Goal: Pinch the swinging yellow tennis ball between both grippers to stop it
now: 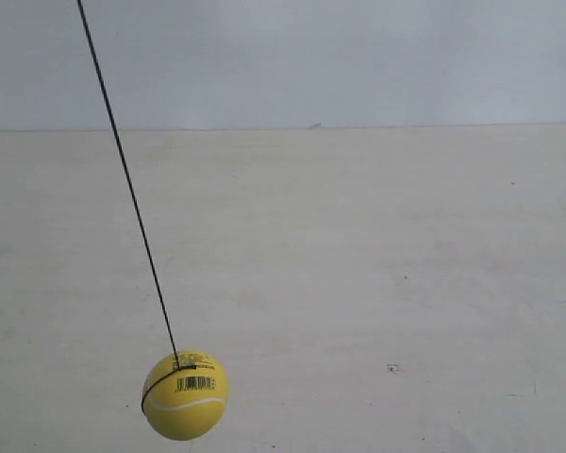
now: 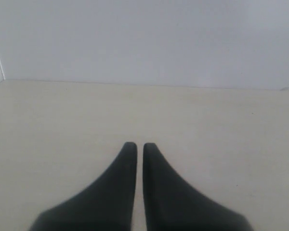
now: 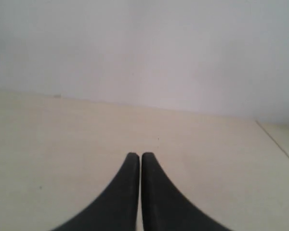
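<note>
Closed to a thin slit on nothing, left gripper (image 2: 136, 146) and right gripper (image 3: 136, 156) are held over the table (image 2: 62, 125), while the ball (image 1: 185, 398) is hung on a slanted string (image 1: 127, 179), low at the exterior view's left.

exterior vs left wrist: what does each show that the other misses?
Exterior only: the ball hanging on its string, low at that view's left. No gripper is in view.
Left wrist only: the left gripper, its fingers closed to a thin slit with nothing between them. No ball or string is in view.
Both: the pale table and the plain light wall behind it.
</note>
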`<state>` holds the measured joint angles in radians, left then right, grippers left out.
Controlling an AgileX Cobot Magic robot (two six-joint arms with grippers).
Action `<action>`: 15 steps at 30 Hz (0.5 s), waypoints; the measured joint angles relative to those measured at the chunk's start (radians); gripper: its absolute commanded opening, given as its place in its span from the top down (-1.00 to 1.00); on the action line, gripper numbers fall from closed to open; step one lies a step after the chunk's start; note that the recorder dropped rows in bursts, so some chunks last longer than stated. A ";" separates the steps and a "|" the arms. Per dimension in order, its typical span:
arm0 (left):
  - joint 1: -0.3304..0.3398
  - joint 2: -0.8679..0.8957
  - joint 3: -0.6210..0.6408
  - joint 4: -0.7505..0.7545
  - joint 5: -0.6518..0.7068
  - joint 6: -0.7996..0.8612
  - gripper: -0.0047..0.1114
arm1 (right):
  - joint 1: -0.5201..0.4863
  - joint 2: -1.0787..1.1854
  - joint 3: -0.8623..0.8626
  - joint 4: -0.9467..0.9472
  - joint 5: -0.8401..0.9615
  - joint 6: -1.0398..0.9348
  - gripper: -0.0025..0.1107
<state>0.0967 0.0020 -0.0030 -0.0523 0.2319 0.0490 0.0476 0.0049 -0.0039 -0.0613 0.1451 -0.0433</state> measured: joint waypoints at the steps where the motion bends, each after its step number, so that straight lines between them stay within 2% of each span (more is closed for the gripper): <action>1: 0.000 0.000 0.000 0.000 0.000 0.000 0.84 | 0.000 0.000 0.000 0.000 0.025 0.003 0.96; 6: 0.000 0.000 0.000 0.000 0.000 0.000 0.84 | 0.004 0.000 0.001 -0.011 0.146 0.036 0.96; 15: 0.000 0.000 0.000 0.000 0.000 0.000 0.84 | 0.032 0.000 0.004 -0.016 0.174 0.043 0.96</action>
<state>0.0967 0.0020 -0.0030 -0.0523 0.2319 0.0490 0.0795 0.0049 -0.0003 -0.0768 0.3194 0.0000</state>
